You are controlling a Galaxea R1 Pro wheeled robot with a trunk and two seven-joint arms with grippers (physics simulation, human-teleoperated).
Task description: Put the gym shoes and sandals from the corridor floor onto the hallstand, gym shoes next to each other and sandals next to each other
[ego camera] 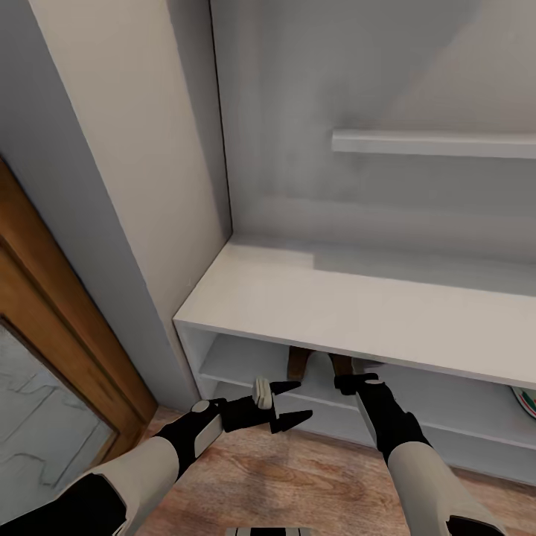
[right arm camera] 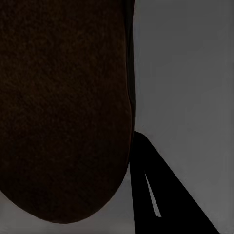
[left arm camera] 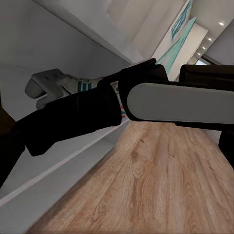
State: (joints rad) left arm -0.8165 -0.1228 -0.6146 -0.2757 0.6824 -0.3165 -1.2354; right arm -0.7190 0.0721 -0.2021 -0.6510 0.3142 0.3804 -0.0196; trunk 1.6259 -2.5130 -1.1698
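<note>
The left pincer [ego camera: 286, 406] hung open and empty just in front of the hallstand [ego camera: 357, 313], above the corridor floor [ego camera: 313, 476]. To its right, two dark brown sandals [ego camera: 298, 362] sat side by side on the upper shelf tier. The right pincer [ego camera: 356, 381] reached in at the nearer sandal; its state I could not tell. A gym shoe [ego camera: 525, 402] lay on the shelf far right.

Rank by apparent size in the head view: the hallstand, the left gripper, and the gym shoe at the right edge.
1. hallstand, by far the largest.
2. left gripper, open in front of the upper shelf tier.
3. gym shoe, smallest, though the picture's edge and the rack's top hide most of it, so this ranks just the visible sliver.
</note>
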